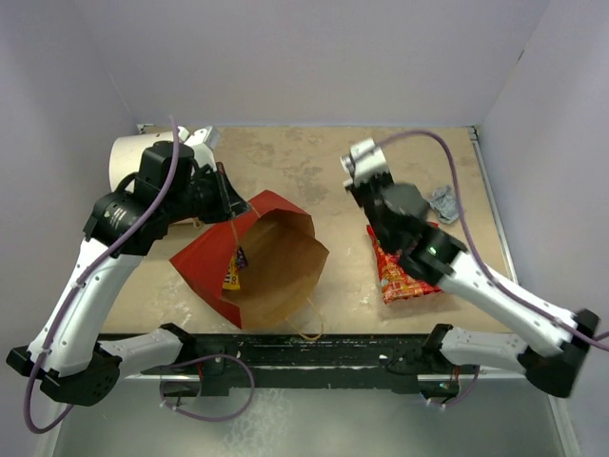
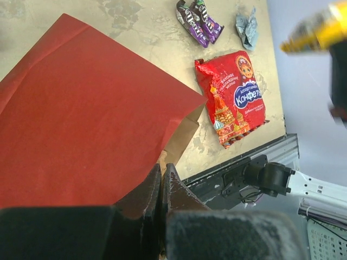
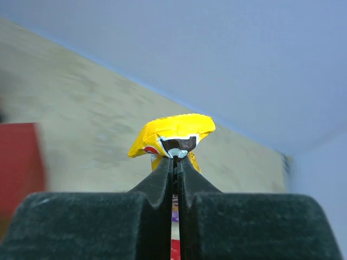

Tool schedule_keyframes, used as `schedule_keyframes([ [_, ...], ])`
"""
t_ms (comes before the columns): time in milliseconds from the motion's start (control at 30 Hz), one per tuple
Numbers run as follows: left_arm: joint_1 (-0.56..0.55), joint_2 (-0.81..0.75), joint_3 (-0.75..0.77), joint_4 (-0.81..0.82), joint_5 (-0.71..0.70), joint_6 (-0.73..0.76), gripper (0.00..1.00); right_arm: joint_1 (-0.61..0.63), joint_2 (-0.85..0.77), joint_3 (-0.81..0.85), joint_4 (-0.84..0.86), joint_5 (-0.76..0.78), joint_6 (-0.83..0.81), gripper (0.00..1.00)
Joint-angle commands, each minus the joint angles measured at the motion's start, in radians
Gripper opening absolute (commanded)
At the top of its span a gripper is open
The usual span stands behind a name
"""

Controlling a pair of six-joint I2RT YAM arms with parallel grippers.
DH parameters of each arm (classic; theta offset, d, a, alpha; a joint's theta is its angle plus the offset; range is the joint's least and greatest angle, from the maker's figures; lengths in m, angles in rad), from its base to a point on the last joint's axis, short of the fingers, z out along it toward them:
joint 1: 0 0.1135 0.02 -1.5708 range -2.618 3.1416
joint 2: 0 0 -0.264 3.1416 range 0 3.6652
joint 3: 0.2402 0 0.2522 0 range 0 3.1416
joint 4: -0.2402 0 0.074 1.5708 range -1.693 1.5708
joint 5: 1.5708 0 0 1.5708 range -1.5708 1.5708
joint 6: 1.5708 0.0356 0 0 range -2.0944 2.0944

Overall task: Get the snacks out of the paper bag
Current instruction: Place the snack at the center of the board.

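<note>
Nearest, the tall red paper bag with brown kraft inside (image 1: 276, 262) gapes open, a yellow-and-purple candy packet (image 1: 233, 268) within. The left gripper (image 2: 162, 181) — jaws pressed shut — pinches its handle. Beside it lies the large flat red packet (image 2: 233, 97), with two dark purple packets (image 2: 199, 21) and a silvery wrapper (image 2: 246, 27) beyond. Farthest, the right gripper (image 3: 175, 162) is clamped tight on a small yellow candy packet (image 3: 173, 132) — its end pokes past the fingertips.

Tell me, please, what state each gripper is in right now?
Left gripper: closed, pinching the handle of the paper bag.
Right gripper: closed, holding a yellow candy packet.
</note>
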Motion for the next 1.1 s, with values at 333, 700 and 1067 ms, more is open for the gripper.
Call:
schedule_keyframes([
  [333,0.01,-0.051,0.042,-0.027,-0.042,0.005,0.01,-0.555,0.895,0.678,-0.717,-0.138,0.33,0.06],
  [700,0.012,-0.003,0.053,-0.019,-0.026,0.021,0.01,-0.635,1.03,0.76,-0.737,-0.311,0.326,0.09],
  [1067,0.013,0.044,0.083,-0.012,-0.01,0.054,0.01,-0.635,1.065,0.736,-0.751,-0.267,0.347,0.14],
])
